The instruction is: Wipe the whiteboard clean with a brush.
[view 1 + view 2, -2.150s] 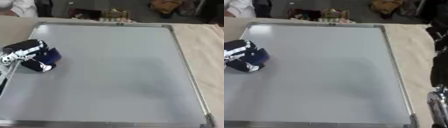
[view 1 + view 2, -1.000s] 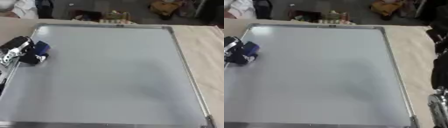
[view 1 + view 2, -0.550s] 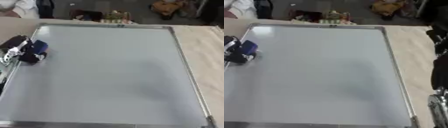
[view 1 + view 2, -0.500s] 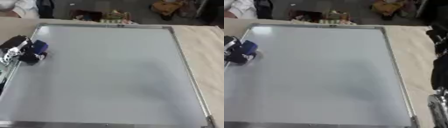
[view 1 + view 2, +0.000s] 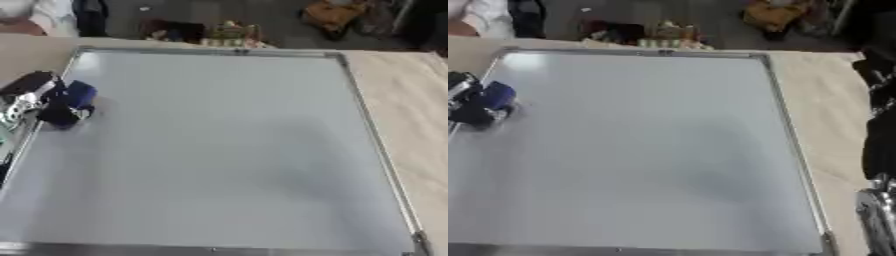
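Note:
A large whiteboard [image 5: 219,150] with a metal frame lies flat on the table, and its surface looks blank. My left hand [image 5: 24,97], black and silver, is at the board's left edge, curled round a blue brush [image 5: 77,94] that rests on the board. Part of my right arm [image 5: 878,125] shows as a dark shape along the right side in the right eye view, off the board. I cannot make out its hand's fingers.
Beige cloth [image 5: 420,100] covers the table to the right of the board and at the far left corner. Beyond the far edge lie cluttered items [image 5: 210,31] and an orange object [image 5: 328,12]. A white sleeve [image 5: 35,12] shows at the top left.
My left hand has slid the brush leftward and a little farther away, from inside the board to its left edge. It has hardly moved in the last half second.

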